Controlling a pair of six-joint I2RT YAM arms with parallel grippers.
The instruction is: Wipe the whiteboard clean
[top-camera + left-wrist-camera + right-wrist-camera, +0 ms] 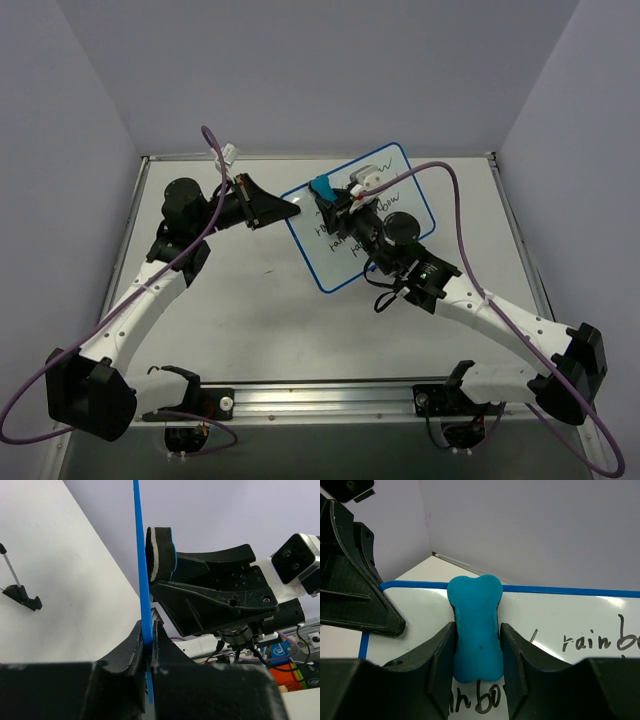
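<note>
Your left gripper [286, 210] had its jaws closed on the thin blue rim of the whiteboard [322, 258], at the board's 9 o'clock corner in the overhead view. The left wrist view confirmed this: the rim ran edge-on straight down into the pinch. The board itself was held up in the air, well above the tabletop [240, 300], turned at a slant. That clamped corner was lifted too.

Your right gripper [325, 196] had its jaws closed on the blue eraser [474, 615], a bone-shaped block gripped at its waist. It was positioned over the board's 11 o'clock area, close to the left jaws. From the right wrist view the eraser appeared to be at or just above the white surface, but contact was not certain.

The black handwriting [592, 642] was plainly legible, with "rainbow" written to the eraser's 3 o'clock and more letters at its 6 o'clock. So I judged the wiping step had barely bitten into the text, if at all.

Your next move called for pressing the eraser flat onto the board and sweeping it from 11 o'clock toward 5 o'clock across the writing. The left jaws needed to stay clamped as the brace, and the stroke needed to stay clear of them.
</note>
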